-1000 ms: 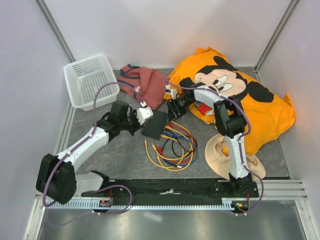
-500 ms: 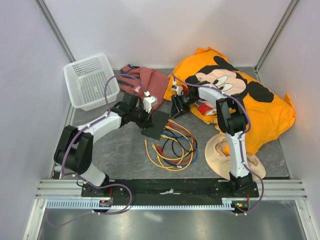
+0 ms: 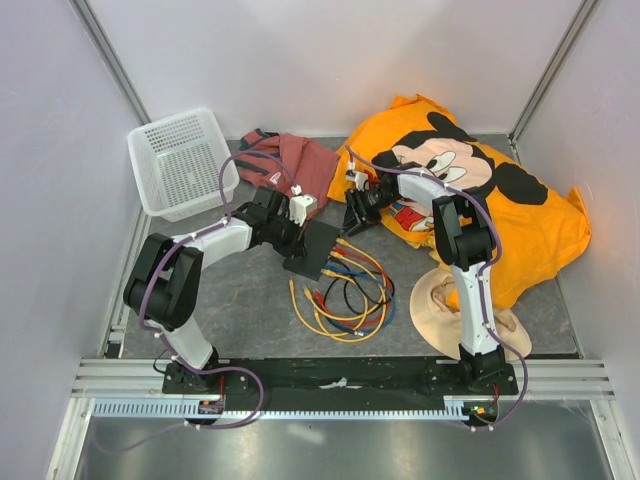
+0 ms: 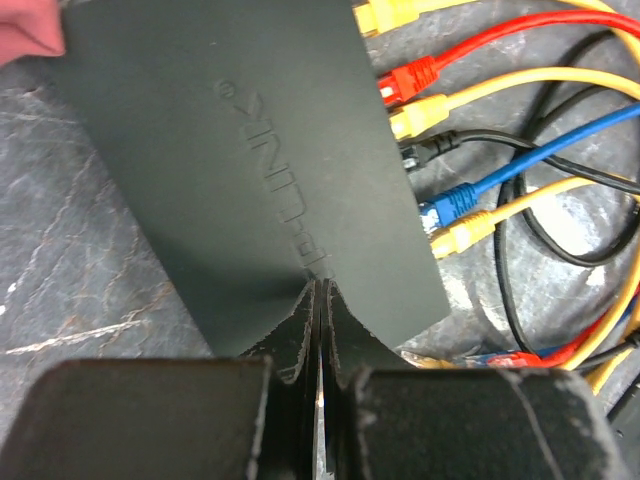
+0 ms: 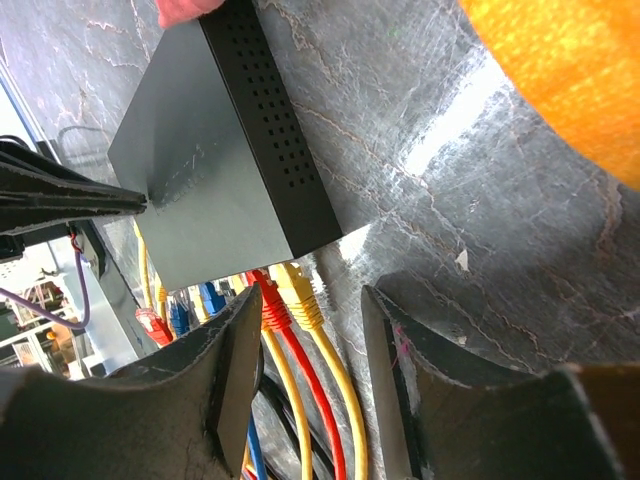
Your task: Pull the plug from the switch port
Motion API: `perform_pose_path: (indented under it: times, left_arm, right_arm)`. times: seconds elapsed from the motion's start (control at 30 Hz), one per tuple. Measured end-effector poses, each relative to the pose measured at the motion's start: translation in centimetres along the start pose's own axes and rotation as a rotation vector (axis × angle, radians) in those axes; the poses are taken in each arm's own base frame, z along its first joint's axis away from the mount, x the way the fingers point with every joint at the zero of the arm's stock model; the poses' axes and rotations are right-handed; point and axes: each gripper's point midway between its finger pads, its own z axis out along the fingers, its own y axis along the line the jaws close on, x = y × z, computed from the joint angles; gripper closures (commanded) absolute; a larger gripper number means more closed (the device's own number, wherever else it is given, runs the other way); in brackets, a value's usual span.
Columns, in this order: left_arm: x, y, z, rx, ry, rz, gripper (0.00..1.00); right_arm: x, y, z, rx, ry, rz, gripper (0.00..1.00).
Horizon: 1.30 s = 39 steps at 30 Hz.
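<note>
The switch [image 3: 312, 250] is a flat matte-black box on the grey floor, with several coloured cables [image 3: 345, 292] plugged along its near-right edge. In the left wrist view the switch [image 4: 250, 170] fills the middle, with yellow, red [image 4: 410, 78], black and blue [image 4: 450, 205] plugs in a row. My left gripper [image 4: 318, 290] is shut, its tips resting on the switch's top near one edge. My right gripper [image 5: 310, 310] is open, with the end yellow plug [image 5: 300, 290] and the red plug [image 5: 268, 300] between its fingers, neither one gripped. In the top view it [image 3: 353, 222] sits at the switch's far corner.
A white basket [image 3: 180, 160] stands at the back left, and a red cloth [image 3: 292, 165] lies behind the switch. A large orange Mickey Mouse pillow [image 3: 480, 195] lies at the right, with a beige cap [image 3: 445, 300] in front of it. Loose cable loops lie near the switch.
The left arm has folded in and its gripper has moved right onto the switch's top. The right gripper has shifted slightly toward the back right. The switch has stayed put.
</note>
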Motion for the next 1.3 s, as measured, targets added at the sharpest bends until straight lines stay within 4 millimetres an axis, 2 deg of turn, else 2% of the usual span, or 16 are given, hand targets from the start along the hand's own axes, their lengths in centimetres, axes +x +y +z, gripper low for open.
perform_pose_path:
  times: [0.4,1.3]
  left_arm:
    - [0.0,0.6,0.1,-0.029,0.000,-0.005,0.98]
    - [-0.6,1.1,0.3,-0.056,-0.016,-0.001,0.98]
  right_arm:
    - [-0.1,-0.1,0.2,-0.003,0.001,0.006,0.53]
    - [0.1,0.6,1.2,-0.048,0.031,-0.048,0.59]
